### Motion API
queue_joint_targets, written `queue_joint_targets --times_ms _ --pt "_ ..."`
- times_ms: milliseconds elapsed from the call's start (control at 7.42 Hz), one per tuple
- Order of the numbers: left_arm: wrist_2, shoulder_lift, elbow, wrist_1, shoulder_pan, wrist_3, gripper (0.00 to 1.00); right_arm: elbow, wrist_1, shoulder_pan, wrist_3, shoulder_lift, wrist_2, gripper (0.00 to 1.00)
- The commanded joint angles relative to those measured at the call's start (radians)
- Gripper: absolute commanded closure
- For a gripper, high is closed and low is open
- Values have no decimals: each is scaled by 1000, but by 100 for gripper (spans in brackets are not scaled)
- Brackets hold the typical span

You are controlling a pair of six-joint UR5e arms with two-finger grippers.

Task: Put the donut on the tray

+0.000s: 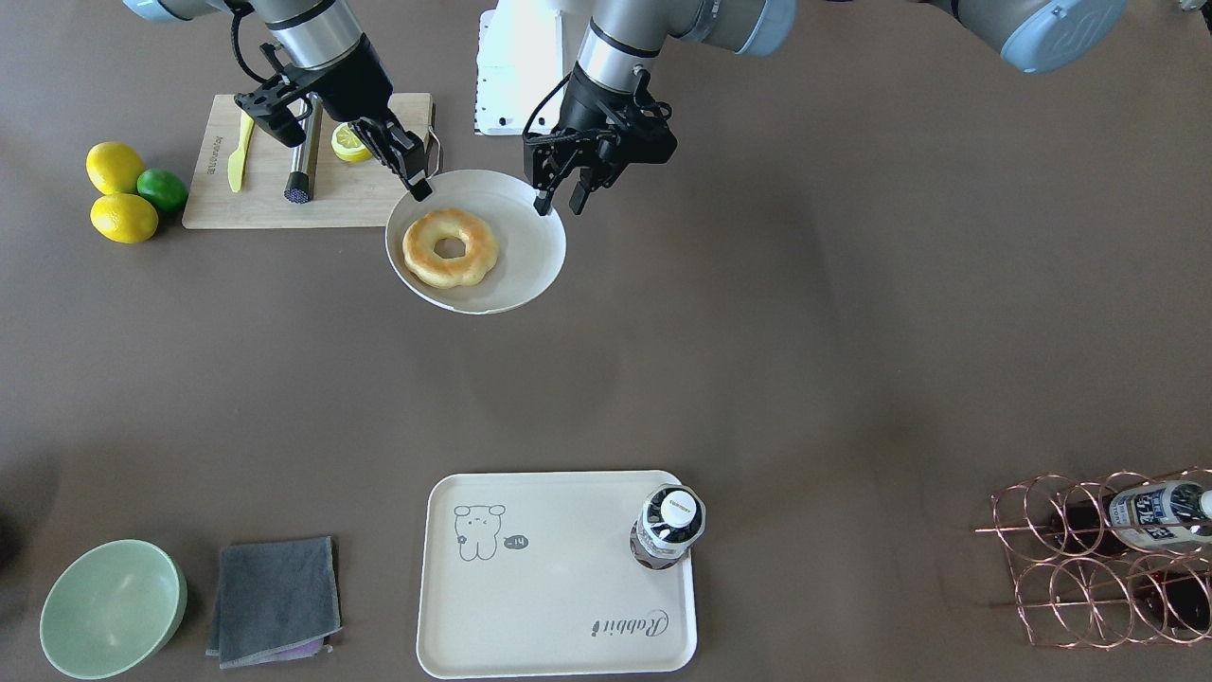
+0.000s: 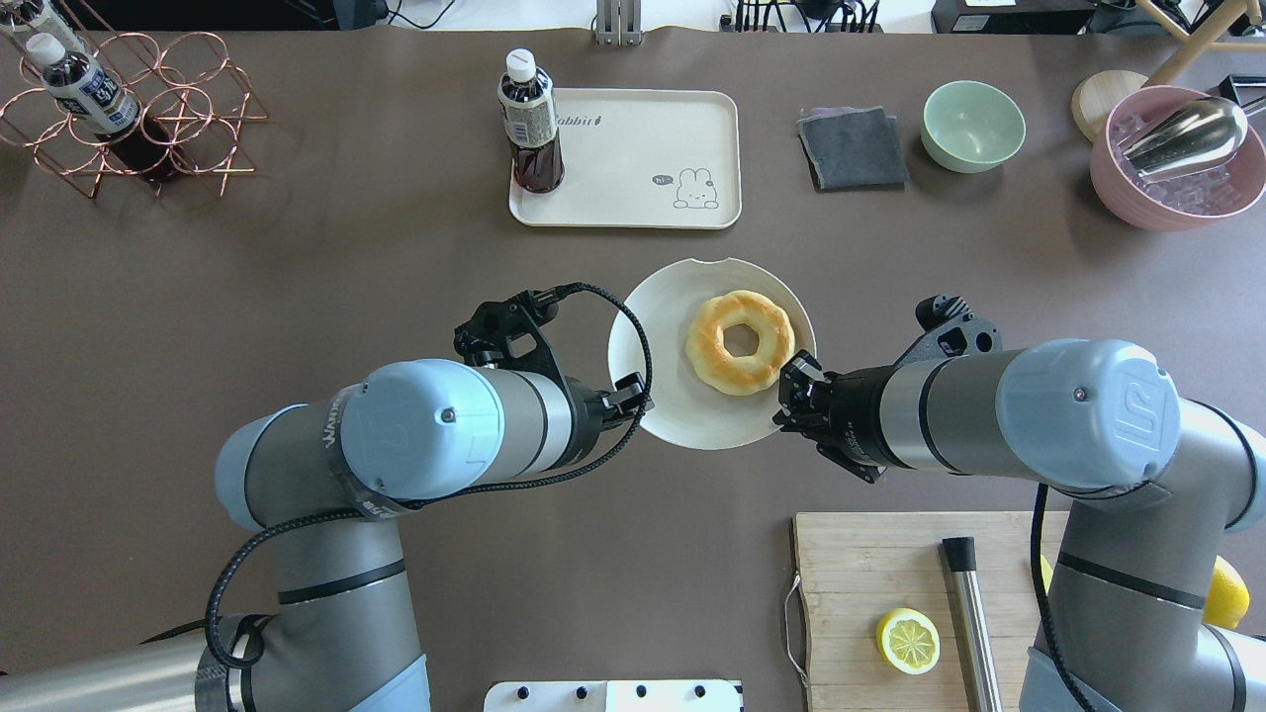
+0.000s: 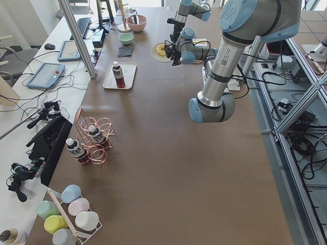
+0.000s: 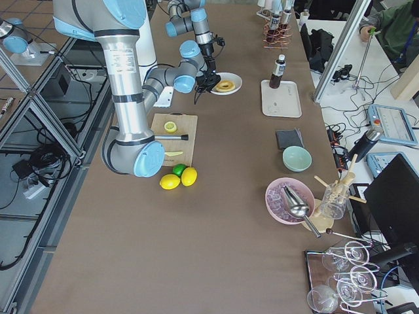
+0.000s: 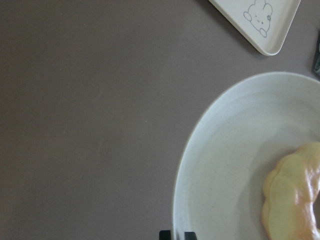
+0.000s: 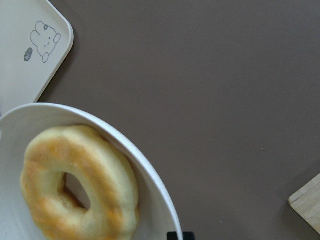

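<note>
The golden donut (image 1: 450, 248) lies on a round white plate (image 1: 525, 256) at mid-table; it also shows in the overhead view (image 2: 740, 341). My right gripper (image 1: 419, 189) is shut on the plate's rim on the cutting-board side. My left gripper (image 1: 559, 204) stands at the opposite rim, its two fingers a little apart, one inside and one outside the rim. The cream tray (image 1: 559, 606) with the rabbit drawing lies across the table, apart from the plate, with a dark drink bottle (image 1: 668, 526) standing on one corner.
A wooden cutting board (image 1: 360, 194) with a lemon half, a yellow knife and a metal rod lies behind my right gripper. Lemons and a lime (image 1: 163, 189) lie beside it. A green bowl (image 1: 112, 608), a grey cloth (image 1: 275, 599) and a copper bottle rack (image 1: 1108, 559) stand along the far edge.
</note>
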Motion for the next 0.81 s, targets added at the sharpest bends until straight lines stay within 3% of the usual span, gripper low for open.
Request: queue_joint_targets --times_ms 0,270,674 --pt "-196 76 -28 -3 -131 164 2 -3 0 3 -1 0 0 100" --pt "-404 203 -83 -22 -292 378 2 -12 1 17 50 10 -3 100" --pt "-707 433 -71 -142 -545 694 2 -177 -3 126 70 123 3 100"
